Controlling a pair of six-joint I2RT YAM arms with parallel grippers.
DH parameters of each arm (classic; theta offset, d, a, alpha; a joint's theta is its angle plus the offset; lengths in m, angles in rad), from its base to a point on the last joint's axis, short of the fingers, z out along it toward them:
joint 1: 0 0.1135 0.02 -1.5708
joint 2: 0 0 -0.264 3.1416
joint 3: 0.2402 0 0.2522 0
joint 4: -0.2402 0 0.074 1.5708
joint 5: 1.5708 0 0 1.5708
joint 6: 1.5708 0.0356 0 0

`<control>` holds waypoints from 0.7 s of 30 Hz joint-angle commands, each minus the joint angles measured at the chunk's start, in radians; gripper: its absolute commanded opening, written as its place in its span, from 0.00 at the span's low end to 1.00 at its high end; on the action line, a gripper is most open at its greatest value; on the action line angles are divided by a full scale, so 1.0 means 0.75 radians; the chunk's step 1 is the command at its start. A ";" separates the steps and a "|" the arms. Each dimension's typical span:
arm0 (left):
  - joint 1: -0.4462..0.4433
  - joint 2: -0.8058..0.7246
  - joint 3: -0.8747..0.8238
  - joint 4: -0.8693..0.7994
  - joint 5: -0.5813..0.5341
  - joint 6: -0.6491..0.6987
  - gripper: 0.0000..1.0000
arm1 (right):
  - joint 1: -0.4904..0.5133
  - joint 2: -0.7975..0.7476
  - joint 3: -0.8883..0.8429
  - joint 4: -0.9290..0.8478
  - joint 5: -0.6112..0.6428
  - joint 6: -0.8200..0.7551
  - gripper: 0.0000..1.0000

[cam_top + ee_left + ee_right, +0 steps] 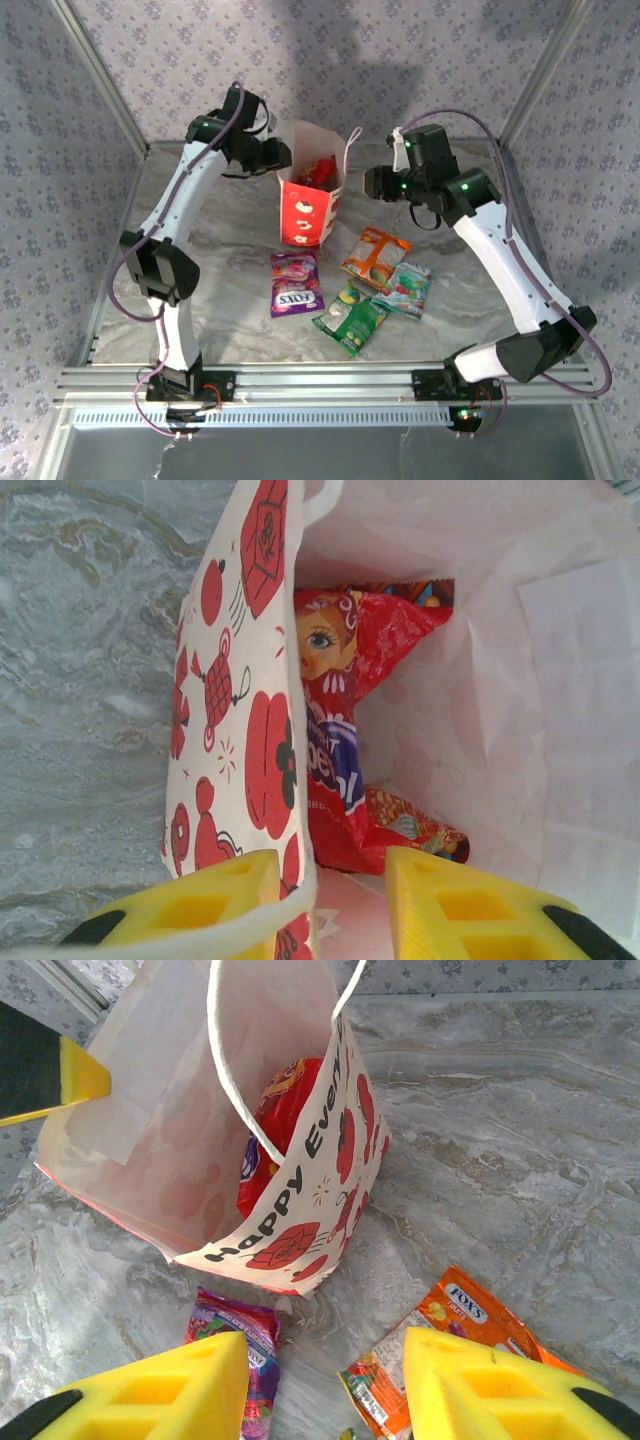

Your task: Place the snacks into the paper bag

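The table (235, 215) gives you open marble at 9 o'clock of the paper bag (312, 200). The frame rails close in at both sides and along the near edge.

The bag stands upright just past the table's middle with its mouth open. The large red packet (340, 730) is already inside.

Four snacks lie flat at the bag's 5 to 6 o'clock:
- purple FOX'S packet (296, 283)
- orange packet (375, 258)
- teal packet (405, 288)
- green packet (350, 318)

Your left gripper (325, 900) sits at the bag's 10 o'clock rim. It is partly open and holds nothing, with one finger outside the wall and one inside. The white handle string (240, 928) lies across the outer finger. If you pull away sideways, I'd expect the string or the wall to catch and tip the bag, so lift straight up.

Your right gripper (325, 1390) hovers at the bag's 3 o'clock, spread and empty. The purple and orange packets lie below it, close to the bag's foot, so a low approach could nudge the bag.
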 commanded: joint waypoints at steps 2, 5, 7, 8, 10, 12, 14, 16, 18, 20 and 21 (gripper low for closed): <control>-0.015 0.076 0.158 -0.107 -0.033 0.066 0.34 | -0.018 -0.026 -0.024 0.020 -0.037 0.005 0.46; -0.022 0.157 0.288 -0.204 -0.076 0.088 0.34 | -0.024 -0.030 -0.038 0.025 -0.054 0.005 0.46; -0.027 0.212 0.387 -0.272 -0.106 0.097 0.34 | -0.027 -0.037 -0.046 0.020 -0.064 0.004 0.46; -0.027 0.243 0.434 -0.304 -0.129 0.096 0.34 | -0.028 -0.040 -0.053 0.019 -0.065 0.004 0.46; -0.029 0.290 0.519 -0.365 -0.169 0.093 0.34 | -0.030 -0.051 -0.068 0.020 -0.059 0.004 0.46; -0.029 0.320 0.569 -0.396 -0.196 0.099 0.34 | -0.031 -0.062 -0.084 0.023 -0.058 0.008 0.46; -0.029 0.331 0.576 -0.398 -0.211 0.105 0.33 | -0.033 -0.072 -0.098 0.023 -0.063 0.012 0.46; -0.029 0.338 0.577 -0.395 -0.220 0.108 0.30 | -0.033 -0.084 -0.113 0.020 -0.076 0.015 0.46; -0.029 0.339 0.576 -0.395 -0.238 0.108 0.22 | -0.033 -0.093 -0.130 0.017 -0.086 0.016 0.46; -0.029 0.335 0.576 -0.400 -0.258 0.108 0.13 | -0.033 -0.105 -0.152 0.011 -0.095 0.019 0.46; -0.029 0.333 0.575 -0.404 -0.264 0.109 0.11 | -0.032 -0.111 -0.163 0.010 -0.099 0.018 0.46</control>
